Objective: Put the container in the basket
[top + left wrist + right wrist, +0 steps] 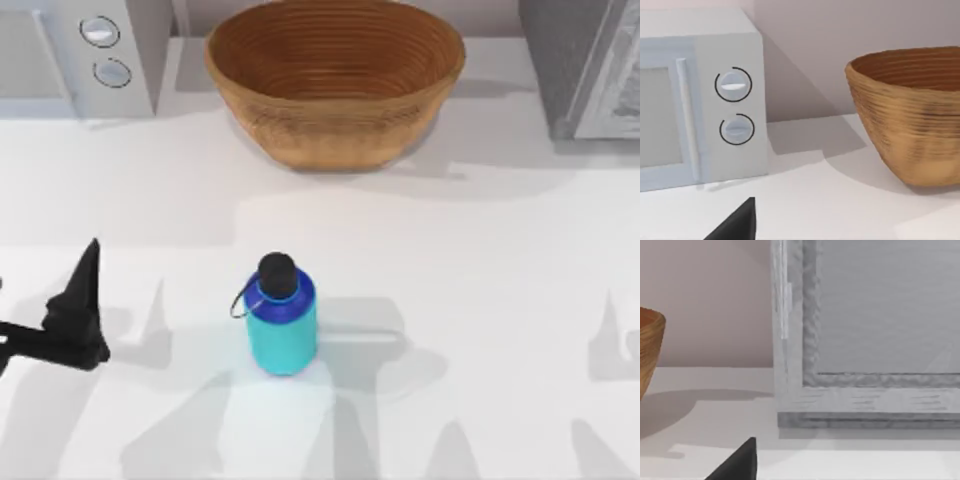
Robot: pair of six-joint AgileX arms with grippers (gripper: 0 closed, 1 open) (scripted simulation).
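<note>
One container (281,318) stands upright on the white table (500,290) near the front, slightly left of centre in the top view, its black cap up and its thin loop strap hanging to its left. The left gripper (85,285) hovers well to its left at the table's left edge, touching nothing; whether its dark fingers are parted or closed cannot be told. A dark fingertip (737,222) of that gripper shows in the left wrist view, and one of the right gripper (737,462) in the right wrist view, whose opening also cannot be told. Bare tabletop with grey shadows lies all around the container and on to the right edge. Farther back, at centre, sits the basket (335,125), well apart from the container. At the far left stands a white microwave (75,55) with two round dials, just beside the basket; at the far right a grey cabinet (585,65). A pale wall (840,50) closes the back.
</note>
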